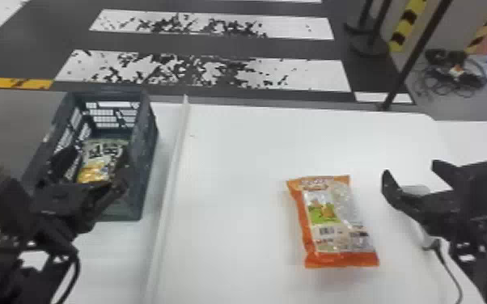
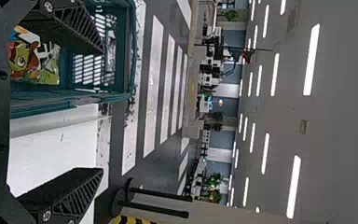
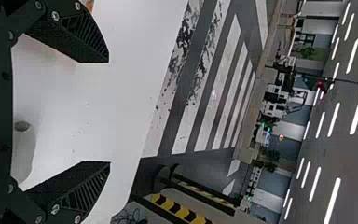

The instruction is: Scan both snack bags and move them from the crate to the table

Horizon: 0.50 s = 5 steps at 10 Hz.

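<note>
In the head view my left gripper is open over the crate, on the left. A yellow and green snack bag lies inside the crate. The left wrist view has my left gripper with fingers apart, the bag and the crate's teal wall. An orange snack bag lies flat on the white table. To its right my right gripper stands open above a white scanner, partly hidden; the right wrist view shows the right gripper holding nothing.
A raised white strip runs along the table between crate and orange bag. The scanner's black cable trails toward the near edge. Beyond the table's far edge stand black posts and a heap of cables.
</note>
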Tool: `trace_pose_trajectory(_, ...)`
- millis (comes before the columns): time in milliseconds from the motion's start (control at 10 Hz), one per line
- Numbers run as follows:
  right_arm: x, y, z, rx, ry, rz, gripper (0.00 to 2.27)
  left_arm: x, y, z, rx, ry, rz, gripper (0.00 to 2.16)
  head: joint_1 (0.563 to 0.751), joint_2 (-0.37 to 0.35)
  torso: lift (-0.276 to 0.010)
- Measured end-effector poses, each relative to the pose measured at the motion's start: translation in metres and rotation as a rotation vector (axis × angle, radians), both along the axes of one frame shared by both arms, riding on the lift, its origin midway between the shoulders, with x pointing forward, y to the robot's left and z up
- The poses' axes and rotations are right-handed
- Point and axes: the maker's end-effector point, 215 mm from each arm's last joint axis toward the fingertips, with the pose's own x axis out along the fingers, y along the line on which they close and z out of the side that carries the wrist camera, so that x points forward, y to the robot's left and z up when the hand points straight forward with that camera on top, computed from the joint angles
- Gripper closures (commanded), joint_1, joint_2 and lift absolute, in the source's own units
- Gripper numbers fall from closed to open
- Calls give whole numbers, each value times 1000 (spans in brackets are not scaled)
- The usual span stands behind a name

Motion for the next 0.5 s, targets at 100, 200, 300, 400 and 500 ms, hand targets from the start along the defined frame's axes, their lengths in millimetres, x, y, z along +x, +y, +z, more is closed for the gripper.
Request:
trace_pose_trajectory(100,-7,-30,-12,11,15,-39,127,0,0,2,-1,-6,0,100,695,-115,-88)
trace_pose_trajectory(200,-14,-55,-25,20,28,-71,117,0,0,3,-3,-11,1,100,695,-154,-88)
trace_pose_trajectory(300,-19,-76,-37,22,41,-98,113,-1,0,2,-4,-12,3,100,695,-188,-88)
trace_pose_trajectory(400,-24,-89,-52,29,63,-104,113,-1,0,1,-7,-11,3,100,695,-208,-88)
trace_pose_trajectory(500,-26,-94,-65,40,79,-100,113,-1,-1,0,-9,-8,2,100,695,-213,-88)
